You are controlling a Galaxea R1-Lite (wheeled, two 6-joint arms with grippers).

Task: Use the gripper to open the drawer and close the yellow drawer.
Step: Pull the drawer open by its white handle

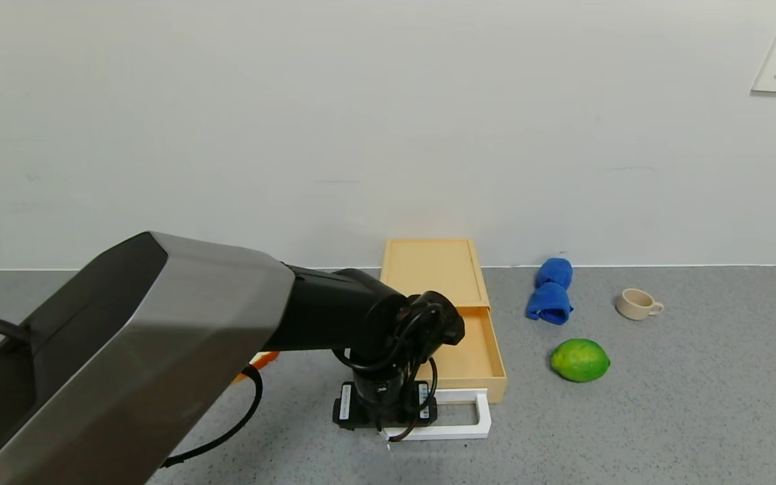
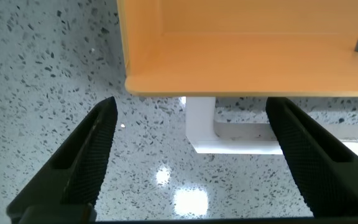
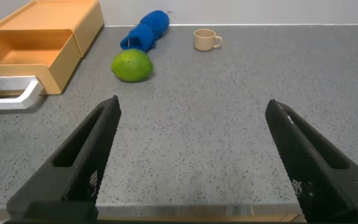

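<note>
The pale yellow drawer (image 1: 475, 350) stands pulled out of its flat yellow box (image 1: 432, 266), and a small grey-blue object lies in the tray. Its white loop handle (image 1: 472, 421) lies toward the table's front. My left gripper (image 1: 385, 421) points down at the handle's left end. In the left wrist view the left gripper (image 2: 191, 107) is open and holds nothing. Its fingers (image 2: 86, 162) straddle the handle's corner (image 2: 201, 127), just in front of the drawer's front wall (image 2: 253, 62). My right gripper (image 3: 192, 106) is open and empty over bare table, out of the head view.
A green lime (image 1: 580, 360), a blue cloth (image 1: 551, 291) and a small beige cup (image 1: 637, 304) lie to the right of the drawer. An orange object (image 1: 263, 360) shows behind the left arm. The wall runs close behind the box.
</note>
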